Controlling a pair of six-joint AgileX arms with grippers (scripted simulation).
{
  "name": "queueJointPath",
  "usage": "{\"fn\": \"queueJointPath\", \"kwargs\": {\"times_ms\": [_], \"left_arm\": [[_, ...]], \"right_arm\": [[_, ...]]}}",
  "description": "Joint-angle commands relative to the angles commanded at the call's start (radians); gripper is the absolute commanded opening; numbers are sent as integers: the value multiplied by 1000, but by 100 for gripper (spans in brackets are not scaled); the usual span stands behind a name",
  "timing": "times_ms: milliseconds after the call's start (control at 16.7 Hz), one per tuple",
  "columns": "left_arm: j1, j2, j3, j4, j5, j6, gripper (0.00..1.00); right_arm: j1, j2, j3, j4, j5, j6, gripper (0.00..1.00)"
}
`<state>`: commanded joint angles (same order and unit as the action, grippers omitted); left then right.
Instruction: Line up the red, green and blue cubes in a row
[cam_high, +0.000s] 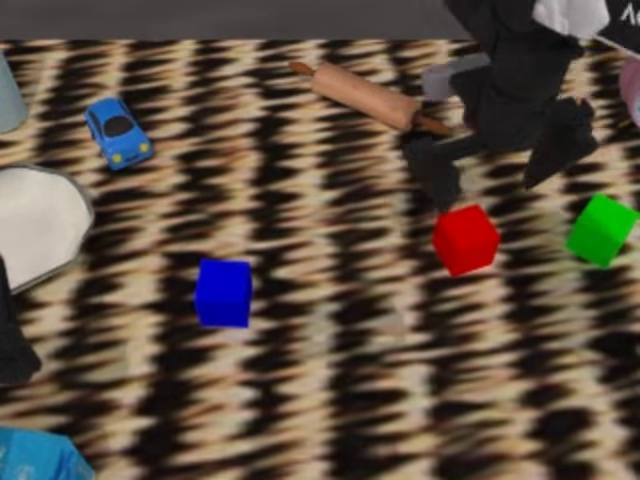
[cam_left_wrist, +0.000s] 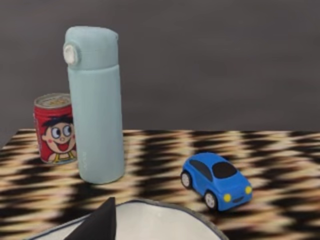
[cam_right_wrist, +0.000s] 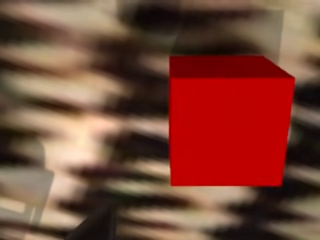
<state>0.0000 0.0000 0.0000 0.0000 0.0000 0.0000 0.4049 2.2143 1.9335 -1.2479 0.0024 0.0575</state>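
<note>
A: Cube positions?
B: Red cube (cam_high: 465, 239) right of centre, green cube (cam_high: 601, 229) near right edge, blue cube (cam_high: 223, 292) left of centre, all on the surface.
A: Jaws?
B: Right gripper (cam_high: 500, 165) spread open, empty, just above red. Left: cannot tell.

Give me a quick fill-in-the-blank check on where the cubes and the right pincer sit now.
1. The cube nearest the top view's right edge is the ____ cube.
2. The right pincer hovers closest to the ____ cube.
3. Alone on the table's left half sits the ____ cube.
4. Near the rolling pin's end, the right pincer holds ____.

Missing words: green; red; blue; nothing
</note>
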Motion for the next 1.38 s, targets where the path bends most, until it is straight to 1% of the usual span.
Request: {"fn": "queueJointPath", "kwargs": {"times_ms": [180, 540, 720, 1020, 1320, 1380], "left_arm": [[0, 0, 0, 0, 0, 0, 100], [0, 0, 0, 0, 0, 0, 100], [0, 0, 0, 0, 0, 0, 100], [0, 0, 0, 0, 0, 0, 100], [0, 0, 0, 0, 0, 0, 100], [0, 0, 0, 0, 0, 0, 100]], "right_arm": [[13, 74, 71, -36, 2, 3, 100], [8, 78, 69, -33, 1, 3, 100], [11, 95, 11, 38, 2, 1, 100], [14, 148, -131, 243, 2, 5, 100], [15, 158, -151, 267, 2, 6, 100], [15, 158, -151, 267, 2, 6, 92]]}}
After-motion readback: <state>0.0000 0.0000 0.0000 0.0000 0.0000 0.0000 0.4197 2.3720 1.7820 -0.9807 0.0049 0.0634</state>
